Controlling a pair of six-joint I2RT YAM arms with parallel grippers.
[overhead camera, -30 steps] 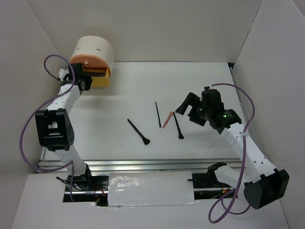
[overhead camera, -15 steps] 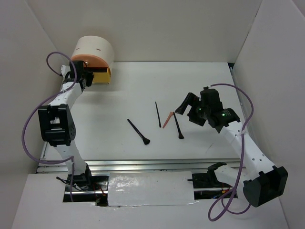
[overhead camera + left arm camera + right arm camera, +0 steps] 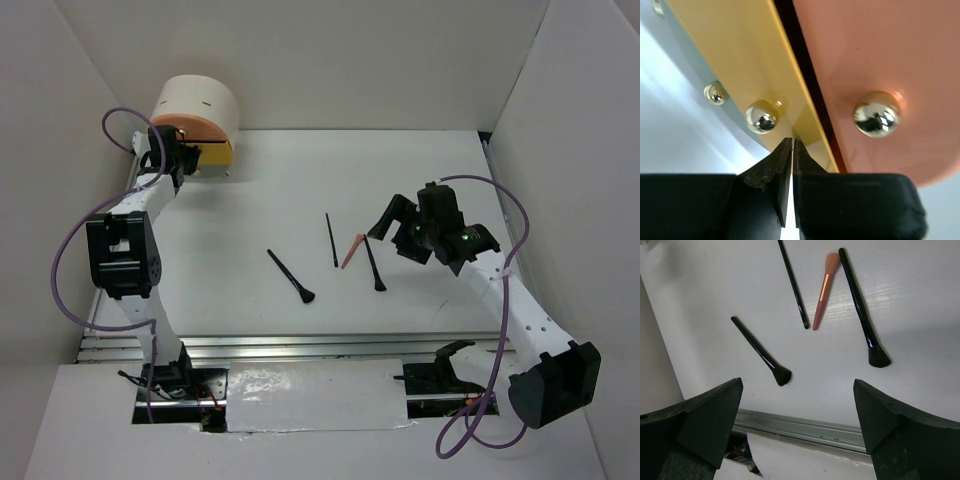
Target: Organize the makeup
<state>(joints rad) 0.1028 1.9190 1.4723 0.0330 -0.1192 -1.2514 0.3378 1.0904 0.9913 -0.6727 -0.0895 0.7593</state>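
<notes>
Left gripper (image 3: 791, 145): nearly shut, tips by the yellow drawer (image 3: 740, 60) and its gold knob (image 3: 761, 116).
Right gripper (image 3: 797, 390): wide open, pink brush (image 3: 823, 292) and black brushes (image 3: 857, 295) ahead, not touching.

No readable text, label, brand or number shows anywhere

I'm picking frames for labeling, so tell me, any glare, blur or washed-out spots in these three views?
Top external: even soft light, sharp, only faint shadows. Left wrist: extreme close-up; gold knobs show mirror highlights, the pale area at left is washed out, the left fingers near-black. Right wrist: pink brush crisp, mild sheen on the table, right fingers dark at the corners.
</notes>
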